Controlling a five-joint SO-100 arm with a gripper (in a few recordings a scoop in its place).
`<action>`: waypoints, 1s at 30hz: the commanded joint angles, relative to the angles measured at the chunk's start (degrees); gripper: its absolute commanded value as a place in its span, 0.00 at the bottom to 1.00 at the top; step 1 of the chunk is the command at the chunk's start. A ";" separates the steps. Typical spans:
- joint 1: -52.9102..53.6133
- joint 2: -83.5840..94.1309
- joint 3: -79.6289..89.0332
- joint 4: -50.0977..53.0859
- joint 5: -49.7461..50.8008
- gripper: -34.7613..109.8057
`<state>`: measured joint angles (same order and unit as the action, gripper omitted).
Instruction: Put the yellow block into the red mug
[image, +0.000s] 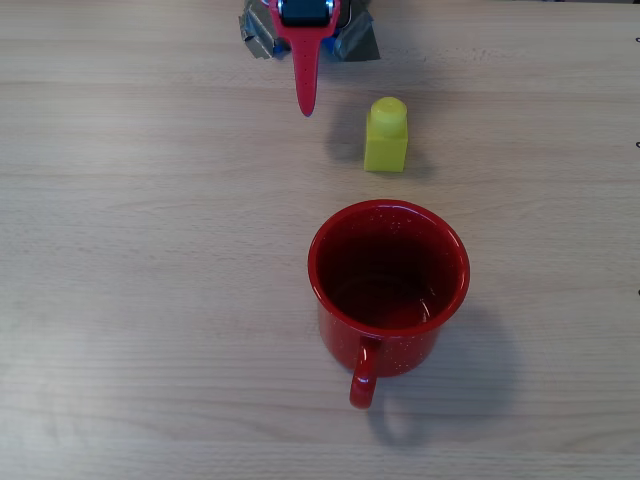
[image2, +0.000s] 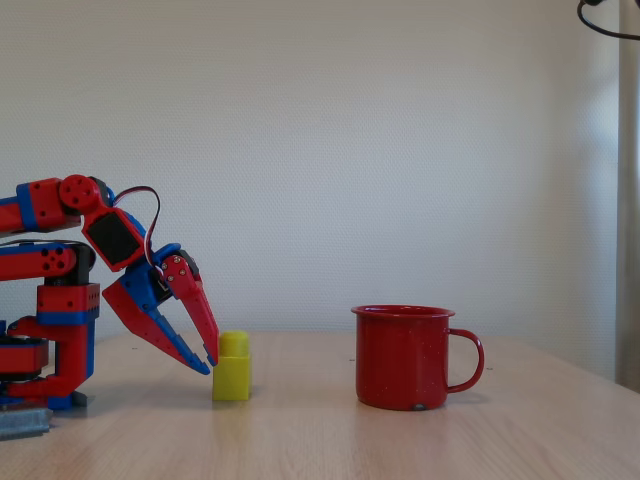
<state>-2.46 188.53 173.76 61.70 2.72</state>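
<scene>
- You work on a pale wooden desk (image: 120, 250) in front of a plain off-white wall, evenly lit, with soft shadows under each thing.
- Your gripper (image2: 208, 364) hangs low at the desk's far edge in the overhead view (image: 306, 105), pointing down and forward. In the fixed view its two fingers stand slightly apart, a narrow gap between the tips, and they hold nothing.
- The yellow block (image: 386, 135) stands upright on the desk, stud on top. In the overhead view it sits to the right of the fingertip and a little further out from the arm's base, clearly apart from it. In the fixed view (image2: 232, 367) the tips look as if they are just beside it, but that is only the line of sight: go by the overhead view.
- So the move turns on a sideways offset. You likely need to swing toward the block's side and open wider before you close on it; the gap looks too narrow for the block's body as it is.
- The block is taller than it is wide, so its long axis runs upright.
- The red mug (image: 388, 285) stands beyond the block, further from the arm, mouth up and nothing inside, and its handle points away from the arm (image2: 405, 357). It is near the block but not touching.
</scene>
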 joint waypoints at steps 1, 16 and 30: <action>-1.14 0.88 -0.97 -1.05 -1.14 0.24; -1.05 0.79 -1.05 -1.05 -1.32 0.24; -3.69 -15.21 -19.42 2.37 -2.46 0.24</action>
<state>-5.36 175.69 162.42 62.93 0.62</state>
